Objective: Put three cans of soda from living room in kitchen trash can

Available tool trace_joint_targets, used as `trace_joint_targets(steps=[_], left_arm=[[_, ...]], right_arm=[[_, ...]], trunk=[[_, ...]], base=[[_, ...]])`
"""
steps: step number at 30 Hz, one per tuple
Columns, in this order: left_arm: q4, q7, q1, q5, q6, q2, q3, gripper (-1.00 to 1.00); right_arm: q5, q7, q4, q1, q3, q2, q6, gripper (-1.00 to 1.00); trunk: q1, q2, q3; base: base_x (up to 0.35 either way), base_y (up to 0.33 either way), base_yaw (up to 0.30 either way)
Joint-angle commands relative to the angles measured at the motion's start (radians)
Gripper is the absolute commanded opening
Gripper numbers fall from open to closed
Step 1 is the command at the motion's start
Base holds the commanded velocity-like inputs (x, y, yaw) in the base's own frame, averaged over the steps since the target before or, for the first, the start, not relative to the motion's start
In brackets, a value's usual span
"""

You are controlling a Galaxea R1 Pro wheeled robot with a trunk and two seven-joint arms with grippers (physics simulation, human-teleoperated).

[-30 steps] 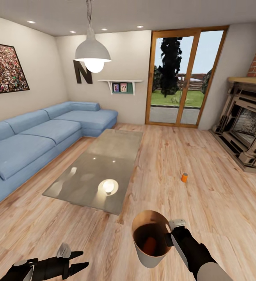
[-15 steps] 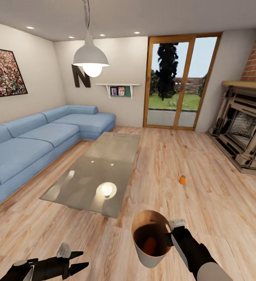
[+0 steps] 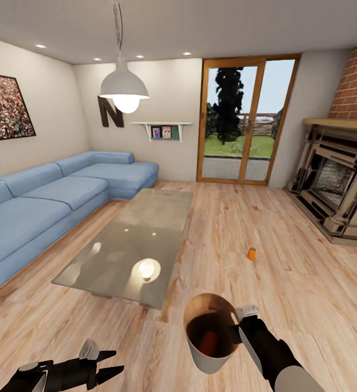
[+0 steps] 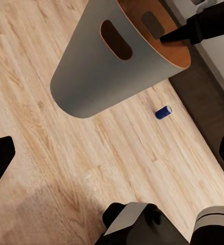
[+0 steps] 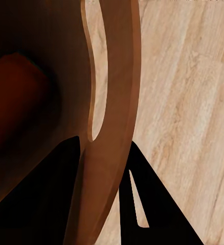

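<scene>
Head view: wood floor (image 3: 287, 283), blue sofa (image 3: 48, 207); right tool (image 3: 237, 325) clamps bin (image 3: 211, 356), left tool (image 3: 110, 363) gapes empty.

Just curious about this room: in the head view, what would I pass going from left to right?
Blue sofa → glass coffee table → orange can on the floor → fireplace.

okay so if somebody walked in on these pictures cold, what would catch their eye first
Probably the trash can held off the floor, its rim pinched by the right claw, with an orange soda can lying inside. Next, a second orange can standing alone on the wood floor between the glass coffee table and the fireplace. The left wrist view adds a blue can standing on the floor.
</scene>
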Motion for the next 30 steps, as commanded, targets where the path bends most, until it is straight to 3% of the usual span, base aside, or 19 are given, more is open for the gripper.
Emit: trace_joint_targets(steps=[1,30], left_arm=[[0.0,0.0,0.0,0.0,0.0,0.0,0.0,1.0],[0.0,0.0,0.0,0.0,0.0,0.0,0.0,1.0]], right_arm=[[-0.003,0.001,-0.001,0.0,0.0,0.0,-0.001,-1.0],[-0.004,0.001,-0.001,0.0,0.0,0.0,-0.001,-1.0]], trunk=[[0.0,0.0,0.002],[0.0,0.0,0.042]], base=[[0.0,0.0,-0.061],[0.0,0.0,-0.045]])
